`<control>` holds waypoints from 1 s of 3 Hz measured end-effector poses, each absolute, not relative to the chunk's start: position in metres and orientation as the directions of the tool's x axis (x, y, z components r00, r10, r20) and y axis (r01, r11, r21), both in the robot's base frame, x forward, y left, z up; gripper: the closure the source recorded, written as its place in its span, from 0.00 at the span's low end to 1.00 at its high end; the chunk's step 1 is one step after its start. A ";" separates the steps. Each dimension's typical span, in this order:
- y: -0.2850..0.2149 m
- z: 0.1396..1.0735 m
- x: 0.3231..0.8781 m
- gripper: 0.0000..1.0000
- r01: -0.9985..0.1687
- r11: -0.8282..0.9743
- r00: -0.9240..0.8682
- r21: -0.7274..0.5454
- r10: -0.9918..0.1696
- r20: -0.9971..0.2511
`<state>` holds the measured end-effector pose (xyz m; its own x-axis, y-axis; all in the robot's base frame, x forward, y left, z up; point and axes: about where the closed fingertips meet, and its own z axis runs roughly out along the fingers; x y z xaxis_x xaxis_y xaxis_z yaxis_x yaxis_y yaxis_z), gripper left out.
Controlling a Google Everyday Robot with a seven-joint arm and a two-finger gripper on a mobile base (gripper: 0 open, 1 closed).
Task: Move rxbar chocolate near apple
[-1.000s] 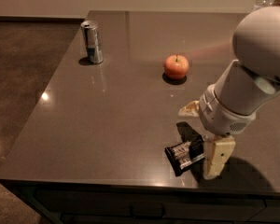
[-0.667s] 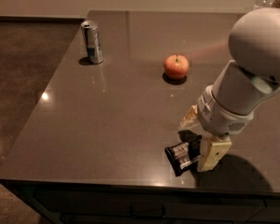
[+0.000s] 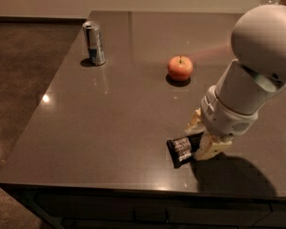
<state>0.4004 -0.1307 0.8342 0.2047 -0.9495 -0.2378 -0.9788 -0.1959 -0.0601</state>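
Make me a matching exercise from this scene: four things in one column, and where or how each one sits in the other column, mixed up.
Things:
1. drink can
2. apple
3. rxbar chocolate
4. gripper

Places or states:
A. held at one end, nearest the camera
B. round and red-orange, mid-scene
C. standing upright, far left
D. low, at one end of the rxbar chocolate

Pairs: 1-C, 2-B, 3-A, 4-D

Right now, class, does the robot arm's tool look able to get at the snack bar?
Probably yes. The tool is down at the right end of the snack bar near the front of the table, nothing between them; the apple and can stand well clear farther back.
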 end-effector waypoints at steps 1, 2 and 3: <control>-0.134 0.850 0.414 1.00 -0.991 -0.123 0.134 -0.059 -0.963 -0.233; -0.145 0.870 0.445 1.00 -0.998 -0.010 0.025 -0.064 -0.970 -0.240; -0.158 0.883 0.480 1.00 -0.994 0.071 -0.049 -0.083 -0.967 -0.249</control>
